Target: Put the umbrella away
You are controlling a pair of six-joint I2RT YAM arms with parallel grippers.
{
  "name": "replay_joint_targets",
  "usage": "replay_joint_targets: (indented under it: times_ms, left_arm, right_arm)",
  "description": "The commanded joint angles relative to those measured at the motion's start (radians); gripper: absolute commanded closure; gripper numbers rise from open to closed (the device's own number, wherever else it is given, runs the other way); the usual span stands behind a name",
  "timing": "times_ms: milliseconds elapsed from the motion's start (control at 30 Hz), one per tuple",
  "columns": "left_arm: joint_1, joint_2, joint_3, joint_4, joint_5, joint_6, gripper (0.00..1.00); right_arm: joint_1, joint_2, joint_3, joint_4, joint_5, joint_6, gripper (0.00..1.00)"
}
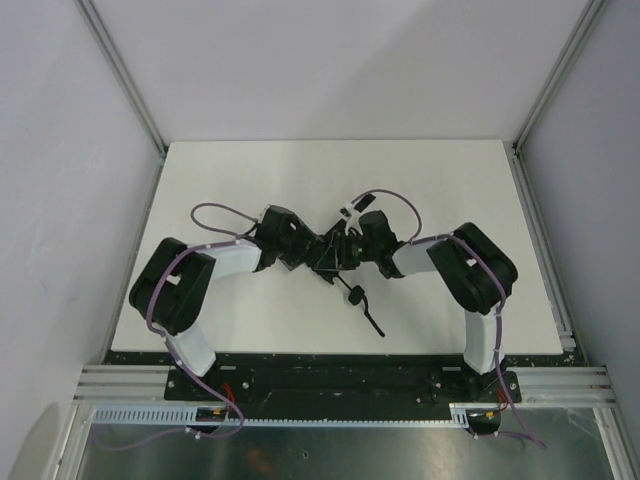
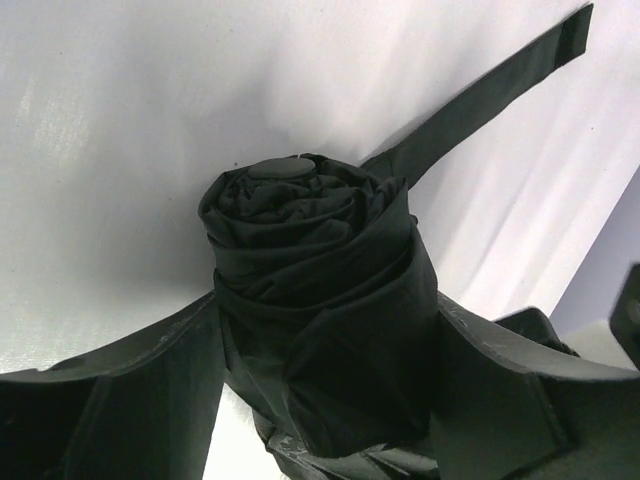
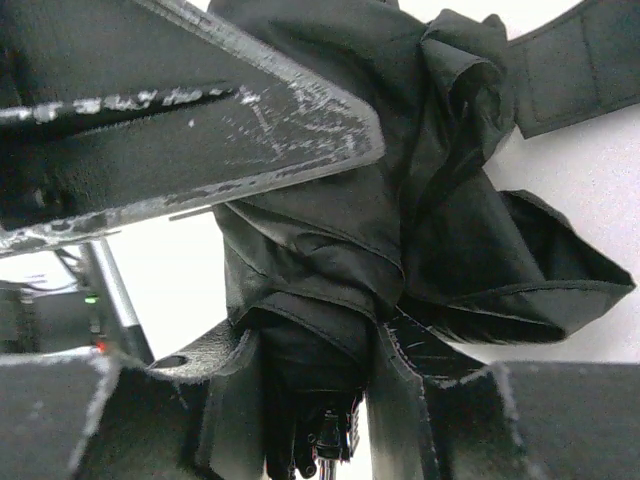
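From overhead, the umbrella (image 1: 335, 255) lies about mid-table, its handle (image 1: 356, 294) and thin wrist strap (image 1: 375, 322) trailing toward the near edge of the white table (image 1: 250, 180). Both arms meet over it and hide most of the fabric; the wrist cameras show more. The left gripper (image 2: 328, 320) stands wide astride the rolled canopy, with its fingers (image 2: 150, 390) against the cloth on both sides; whether they press, I cannot tell. The right gripper (image 3: 315, 385) has its jaws closed on the narrow gathered end, fabric pinched between them, and a left finger crosses above. Beyond the cap (image 2: 280, 168), the closure strap (image 2: 480, 100) stretches across the table.
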Motion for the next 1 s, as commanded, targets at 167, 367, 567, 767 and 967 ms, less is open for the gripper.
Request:
replay_joint_targets:
  times_ms: [167, 367, 567, 767, 967]
  left_arm:
    - [-0.009, 0.091, -0.078, -0.133, -0.018, 0.072, 0.31]
    - [-0.023, 0.093, -0.086, -0.126, 0.0, 0.076, 0.3]
    - [-0.03, 0.135, -0.095, -0.108, 0.019, 0.078, 0.43]
    - [-0.03, 0.16, -0.174, 0.017, 0.022, 0.07, 0.8]
    - [-0.03, 0.161, -0.222, 0.077, 0.027, 0.074, 0.94]
  right_arm:
    - [-0.071, 0.188, -0.064, 0.495, -0.3, 0.602, 1.0]
    - [-0.091, 0.324, -0.072, 0.856, -0.316, 0.929, 1.0]
    - [-0.094, 0.392, -0.09, 1.028, -0.298, 1.057, 1.0]
    - [-0.098, 0.308, -0.132, 0.801, -0.289, 0.85, 0.82]
    - [-0.103, 0.1, -0.13, 0.266, -0.183, 0.401, 0.31]
